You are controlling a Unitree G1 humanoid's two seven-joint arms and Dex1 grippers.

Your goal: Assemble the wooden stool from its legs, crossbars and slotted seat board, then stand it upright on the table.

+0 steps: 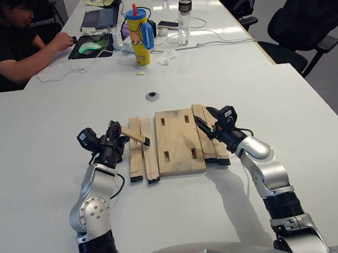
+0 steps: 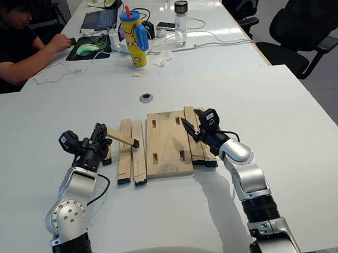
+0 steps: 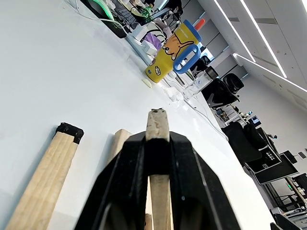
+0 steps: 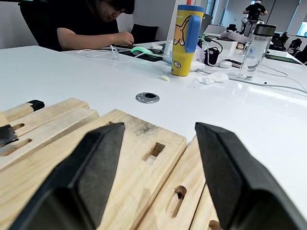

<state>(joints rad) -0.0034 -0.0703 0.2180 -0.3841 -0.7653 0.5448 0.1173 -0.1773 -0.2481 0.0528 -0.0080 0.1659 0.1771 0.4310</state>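
Between the closed fingers of the left gripper sits a crossbar, clamped near one end. Its long axis runs from the gripper out to the right and slightly back toward the robot, and its dark-tipped free end points at the seat board. The stick passes over two legs that lie side by side just right of this gripper. Whether it touches them cannot be told. Both legs have their long axes running away from the robot, with dark caps on the near ends. In the left wrist view the crossbar stands out straight ahead past the fingertips, with another dark-tipped stick to its left on the table.

Just left of the right gripper the seat board lies flat with its four slots facing up and its long axis pointing away from the robot, parallel to the legs. This gripper's fingers are spread apart and hold nothing. They sit low over the board's right edge and over a second pair of legs, which lies against that edge and points the same way.

Ahead of both grippers are a round grommet in the tabletop and, well beyond it, a yellow cup and a clear bottle.
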